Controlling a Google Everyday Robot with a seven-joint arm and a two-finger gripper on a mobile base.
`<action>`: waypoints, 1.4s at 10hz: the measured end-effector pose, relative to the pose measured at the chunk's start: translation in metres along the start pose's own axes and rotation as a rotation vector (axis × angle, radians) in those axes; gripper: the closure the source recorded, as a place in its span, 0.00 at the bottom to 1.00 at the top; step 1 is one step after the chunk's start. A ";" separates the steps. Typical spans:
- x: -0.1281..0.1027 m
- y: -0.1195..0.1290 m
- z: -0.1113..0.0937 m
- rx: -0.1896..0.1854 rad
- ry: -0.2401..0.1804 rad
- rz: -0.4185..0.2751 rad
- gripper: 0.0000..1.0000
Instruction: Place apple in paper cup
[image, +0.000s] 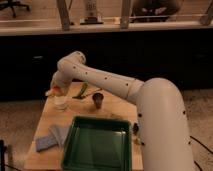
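The white paper cup (60, 103) stands upright at the far left of the wooden table (44, 122). My gripper (57, 90) hangs just above the cup's mouth, at the end of the white arm that reaches in from the right. A small orange-yellow patch, the apple (51, 92), shows at the gripper's left side, right above the cup's rim. I cannot tell whether the apple is held or touching the cup.
A green elongated vegetable (81, 91) lies right of the gripper. A small dark brown cup (98, 100) stands beside it. A large green tray (97, 142) fills the table's front. A blue-grey cloth (50, 138) lies at front left. A dark counter runs behind.
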 end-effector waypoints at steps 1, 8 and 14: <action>-0.001 0.000 0.002 -0.004 -0.005 -0.001 0.97; -0.003 0.001 0.010 -0.016 -0.027 0.014 0.48; -0.002 0.007 0.008 -0.011 -0.030 0.025 0.20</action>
